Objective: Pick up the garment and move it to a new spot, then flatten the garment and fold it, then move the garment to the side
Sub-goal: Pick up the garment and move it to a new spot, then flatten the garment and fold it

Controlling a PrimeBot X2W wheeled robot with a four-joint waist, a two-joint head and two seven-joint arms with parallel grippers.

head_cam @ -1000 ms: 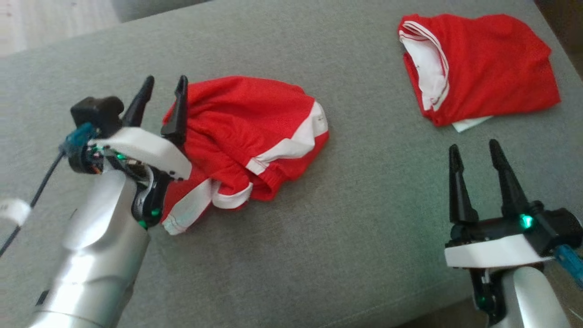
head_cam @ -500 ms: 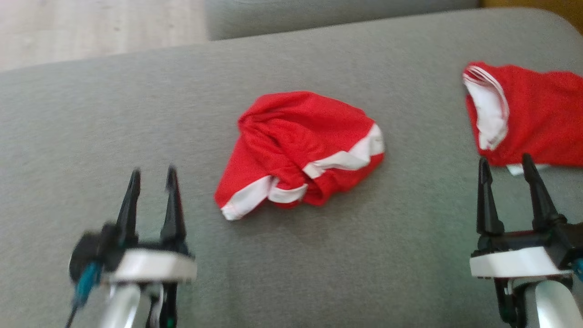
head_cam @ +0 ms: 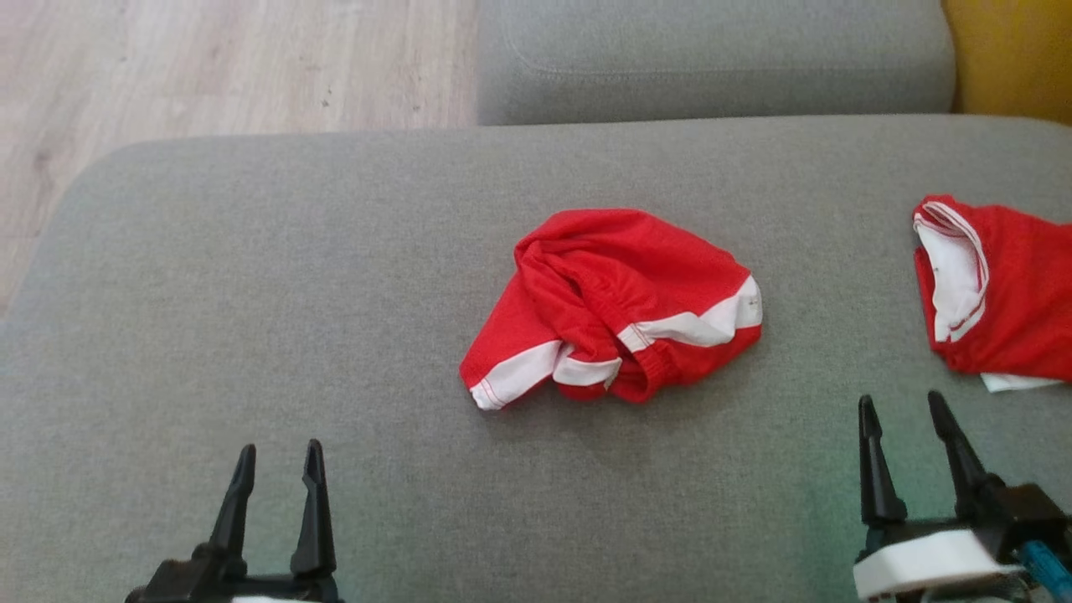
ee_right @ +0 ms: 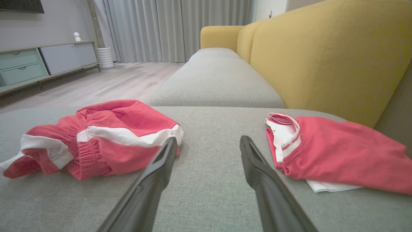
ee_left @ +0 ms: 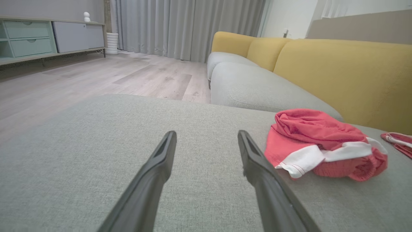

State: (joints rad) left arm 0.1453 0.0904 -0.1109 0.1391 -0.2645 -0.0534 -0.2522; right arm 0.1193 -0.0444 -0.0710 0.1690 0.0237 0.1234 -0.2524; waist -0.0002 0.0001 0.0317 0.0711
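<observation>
Garment [head_cam: 615, 306] of crumpled red-and-white fabric lies free on grey sofa cushion [head_cam: 251, 293]; left gripper [head_cam: 280, 446] withdrew, open like right gripper [head_cam: 899, 399]; flattening seems next

The garment [head_cam: 615, 306], red shorts with white side bands, lies crumpled in a loose heap before me in the middle of the grey cushion [head_cam: 251, 293], its gathered waistband nearest me.

The grey cushion [head_cam: 251, 276] carries crumpled red shorts [head_cam: 624, 285] with white bands, bunched near its middle, and, well apart toward its right side, a folded red shirt [head_cam: 1017, 285] lying flat, white fabric showing at its collar and near edge.
</observation>
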